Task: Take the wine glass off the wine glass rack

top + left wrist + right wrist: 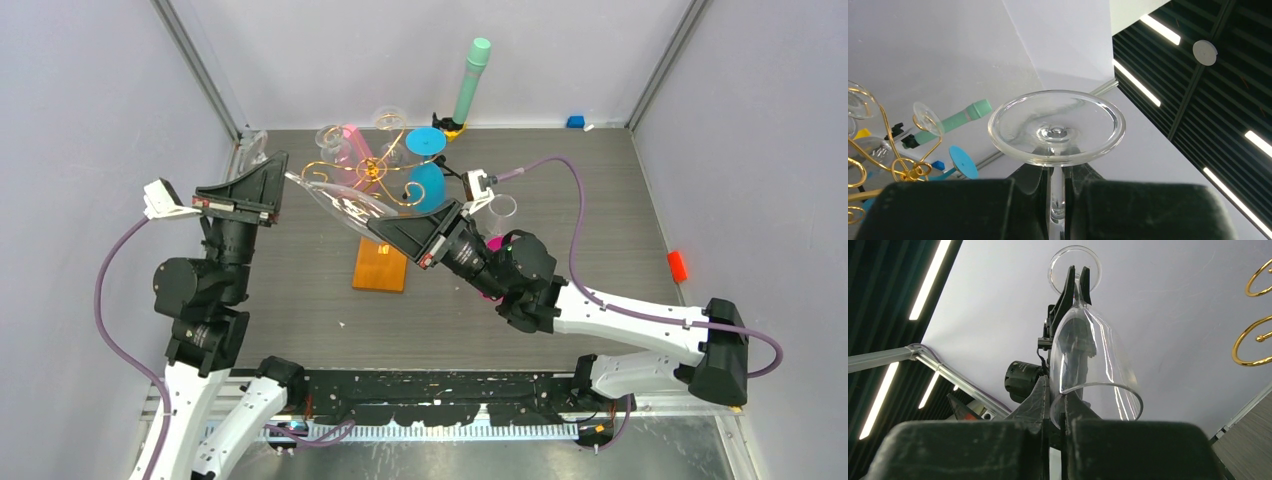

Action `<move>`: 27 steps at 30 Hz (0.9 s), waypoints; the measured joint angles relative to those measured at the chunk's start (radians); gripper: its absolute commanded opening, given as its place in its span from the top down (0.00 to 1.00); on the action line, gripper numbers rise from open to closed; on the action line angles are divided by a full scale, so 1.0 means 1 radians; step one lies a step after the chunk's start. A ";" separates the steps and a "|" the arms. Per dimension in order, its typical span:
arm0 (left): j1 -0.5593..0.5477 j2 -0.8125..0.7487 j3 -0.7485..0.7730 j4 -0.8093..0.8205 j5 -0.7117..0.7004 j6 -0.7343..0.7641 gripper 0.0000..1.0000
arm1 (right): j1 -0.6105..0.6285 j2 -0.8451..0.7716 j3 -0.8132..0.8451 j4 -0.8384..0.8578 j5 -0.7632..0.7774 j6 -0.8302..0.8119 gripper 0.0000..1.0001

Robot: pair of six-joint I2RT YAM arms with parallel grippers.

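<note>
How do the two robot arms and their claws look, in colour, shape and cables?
Both arms have white links and round black joints. The left claw and the right claw are black and wedge-shaped, each with a small white box behind it. A purple cable loops along each arm. No markings are readable.

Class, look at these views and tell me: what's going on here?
Both arms hold one clear wine glass between them. The left gripper is shut on its stem near the foot; the right gripper pinches the rim of the bowl. The glass is on its side next to the wine glass rack, seemingly clear of its gold wire, where a blue glass hangs.
</note>
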State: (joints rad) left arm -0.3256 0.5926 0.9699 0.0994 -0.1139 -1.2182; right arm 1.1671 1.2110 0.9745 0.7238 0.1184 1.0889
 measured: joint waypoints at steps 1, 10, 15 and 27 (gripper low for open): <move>0.000 -0.002 0.000 0.004 0.000 -0.006 0.86 | 0.001 0.000 0.001 0.005 0.001 -0.001 0.99; 0.000 -0.013 0.000 0.015 0.010 0.016 0.54 | 0.003 0.001 0.010 0.013 0.015 -0.016 1.00; 0.000 -0.028 -0.001 0.024 0.014 0.023 0.21 | 0.002 0.025 0.027 0.026 0.043 -0.044 1.00; 0.000 -0.060 -0.011 0.003 0.032 0.021 0.04 | 0.001 0.030 0.066 0.003 0.097 -0.188 1.00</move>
State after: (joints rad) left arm -0.3252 0.5331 0.9588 0.1020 -0.0818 -1.1969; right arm 1.1683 1.2407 1.0405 0.7265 0.2157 0.9009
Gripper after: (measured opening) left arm 0.942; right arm 0.101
